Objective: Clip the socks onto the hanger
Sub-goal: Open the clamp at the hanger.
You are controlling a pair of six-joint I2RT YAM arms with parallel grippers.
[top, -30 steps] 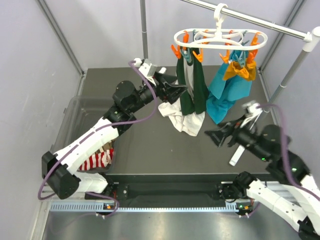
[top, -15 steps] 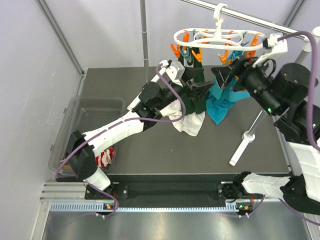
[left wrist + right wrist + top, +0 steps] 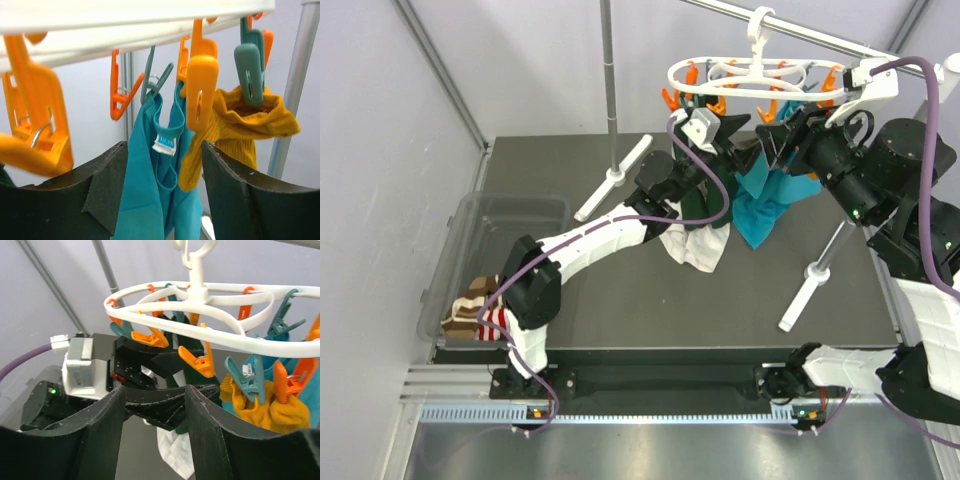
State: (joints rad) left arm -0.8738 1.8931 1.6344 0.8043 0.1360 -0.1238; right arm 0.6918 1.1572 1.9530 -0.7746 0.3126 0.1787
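The white hanger [image 3: 760, 75] hangs from the rail with orange and teal clips. A mustard sock [image 3: 250, 122] hangs from a teal clip [image 3: 248, 65], a teal sock [image 3: 150, 175] beside it, and a green-and-white sock [image 3: 700, 220] on the left. My left gripper [image 3: 740, 135] is raised under the ring. It is open [image 3: 165, 195], with the teal sock hanging beyond the gap. My right gripper [image 3: 772, 138] faces it from the right, open [image 3: 155, 425] and holding nothing. A brown-and-cream sock [image 3: 470, 305] and a red-and-white sock [image 3: 495, 322] lie in the bin.
A clear plastic bin [image 3: 500, 215] stands at the table's left edge. The grey rail [image 3: 840, 45] crosses the back right on poles, one pole [image 3: 608, 60] behind the left arm. White stand feet [image 3: 817, 270] lie on the dark table. Spare orange clips [image 3: 197, 360] dangle near both grippers.
The right arm has risen to the hanger, meeting the left under the ring. The right jaws have narrowed. The left arm no longer covers the striped socks in the bin.
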